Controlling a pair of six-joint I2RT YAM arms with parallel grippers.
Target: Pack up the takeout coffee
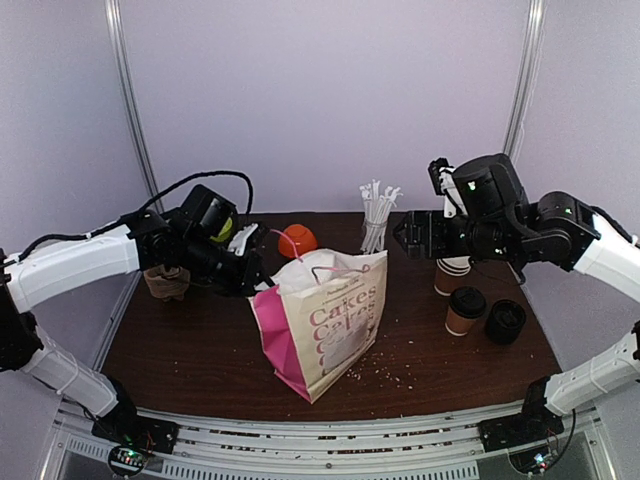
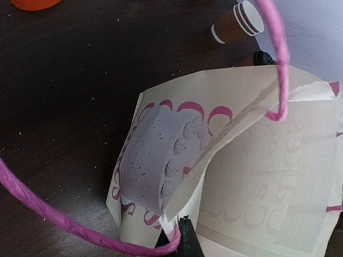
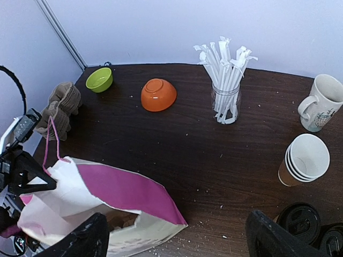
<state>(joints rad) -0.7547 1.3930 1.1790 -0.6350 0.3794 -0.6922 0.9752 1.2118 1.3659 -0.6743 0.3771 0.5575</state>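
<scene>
The takeout coffee (image 1: 465, 310), a brown paper cup with a black lid, stands on the table at the right; its lid shows in the right wrist view (image 3: 297, 218). A cream and pink paper bag (image 1: 325, 320) stands mid-table with its mouth open. My left gripper (image 1: 262, 272) is shut on the bag's rim beside its pink handle (image 2: 176, 235) and holds that side up. My right gripper (image 1: 405, 235) is open and empty in the air, right of the bag and behind the coffee. Its fingers (image 3: 80, 241) frame bare table.
A stack of brown cups (image 1: 452, 275) and a black stack of lids (image 1: 505, 322) flank the coffee. A jar of white straws (image 1: 377, 215), an orange bowl (image 1: 297, 240) and a green bowl (image 3: 99, 80) are at the back. A cream mug (image 3: 321, 110) stands far right, brown sleeves (image 1: 167, 282) far left.
</scene>
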